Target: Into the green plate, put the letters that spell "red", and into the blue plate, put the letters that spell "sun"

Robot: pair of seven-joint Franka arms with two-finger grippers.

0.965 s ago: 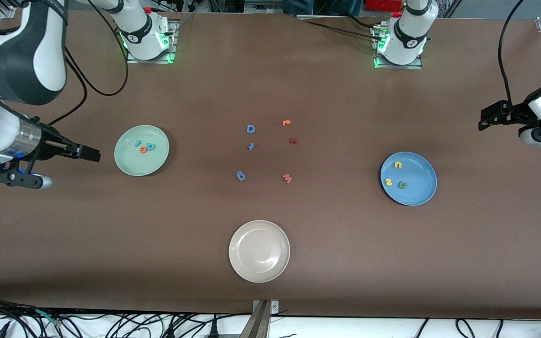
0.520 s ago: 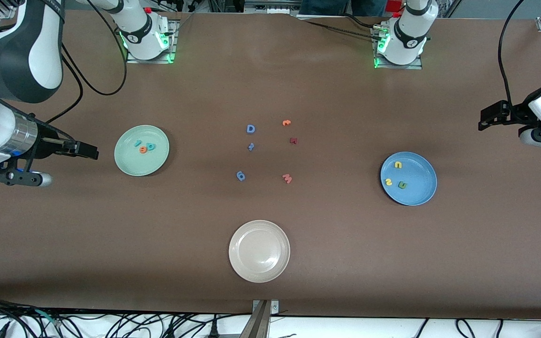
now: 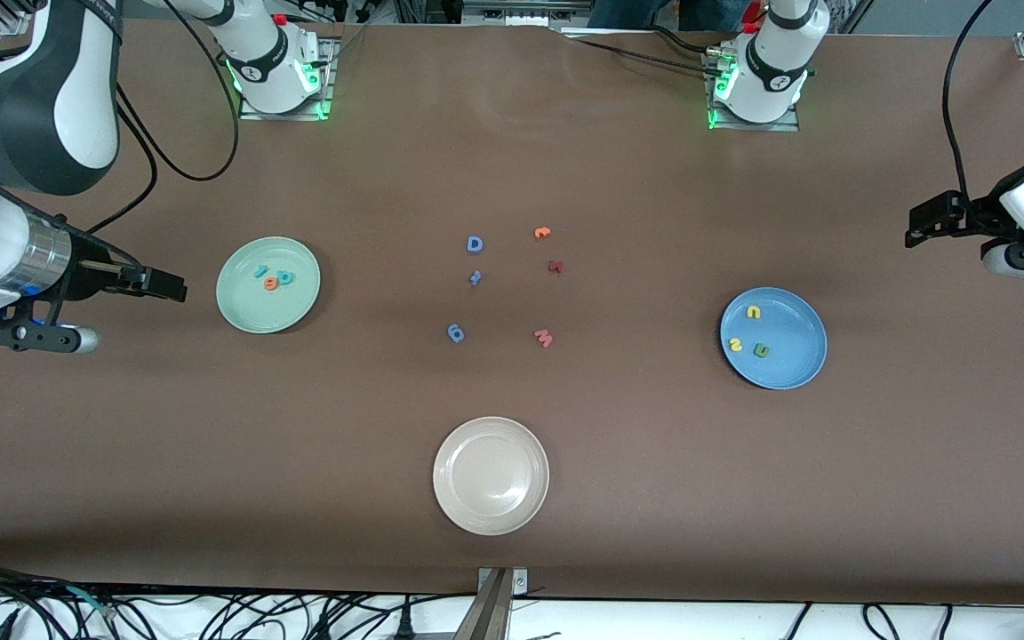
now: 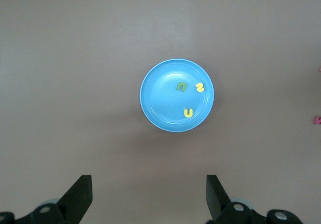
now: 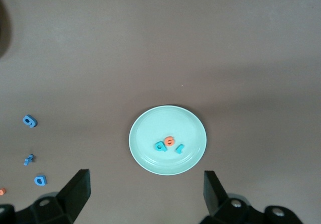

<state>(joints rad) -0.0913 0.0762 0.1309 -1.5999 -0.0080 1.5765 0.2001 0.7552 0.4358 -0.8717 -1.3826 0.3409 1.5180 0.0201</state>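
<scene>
Clearly blue "D" (image 3: 475, 244) readable on table, both grippers' fingers wide, holding nothing

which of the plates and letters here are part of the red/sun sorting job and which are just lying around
Part of the job:
- green plate holding the teal r, orange e, teal d
- blue plate holding the yellow s, yellow u, green n

Lying about:
- beige plate
- blue D
- orange letter
- dark red letter
- pink w
- two small blue letters
</scene>
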